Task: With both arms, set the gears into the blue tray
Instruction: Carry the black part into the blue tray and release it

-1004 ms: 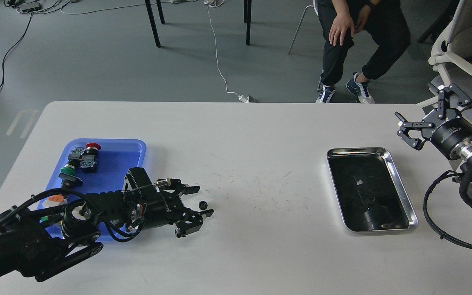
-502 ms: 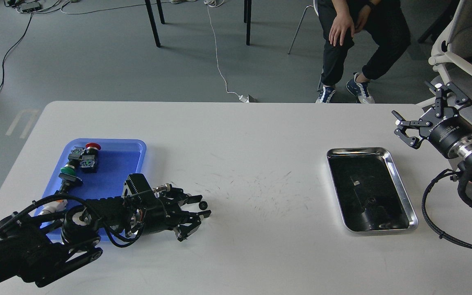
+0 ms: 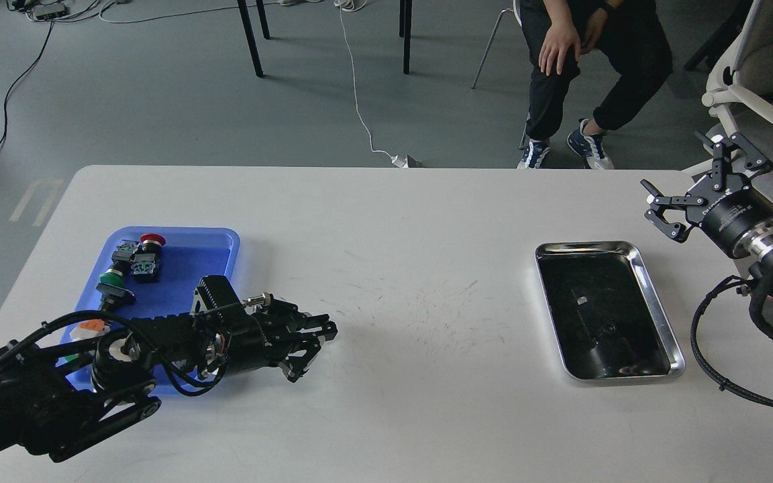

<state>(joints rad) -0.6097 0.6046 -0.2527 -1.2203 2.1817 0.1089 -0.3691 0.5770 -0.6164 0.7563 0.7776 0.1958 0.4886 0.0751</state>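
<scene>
From the head view, the left gripper (image 3: 323, 332) lies low over the white table (image 3: 400, 221), just right of the blue tray (image 3: 222, 245), with its two fingers drawn close together at the tips. A gear cannot be made out as a separate thing there: the fingertips are black on black, so whether a gear is pinched between them cannot be told, and no gear shows loose on the table top or on the bare blue floor of the tray. The blue tray sits at the table's left; its near end is covered by the left arm (image 3: 145, 345) and its cables. In the tray's far part lie a red-capped push-button switch (image 3: 149, 241) and a green-capped push-button switch (image 3: 113, 277), and an orange-and-white part (image 3: 89, 327) peeks out between the cables. The right gripper (image 3: 692, 184) hangs above the table's far right corner, well apart from the blue tray, its two fingers spread wide with nothing between them. Small white lettering runs along its black wrist body, too small to read. The silver metal tray (image 3: 655, 302) lies near the right arm (image 3: 772, 268); its floor shows only dark reflections. A seated person (image 3: 591, 60) beyond the table is cut off at the top edge.
</scene>
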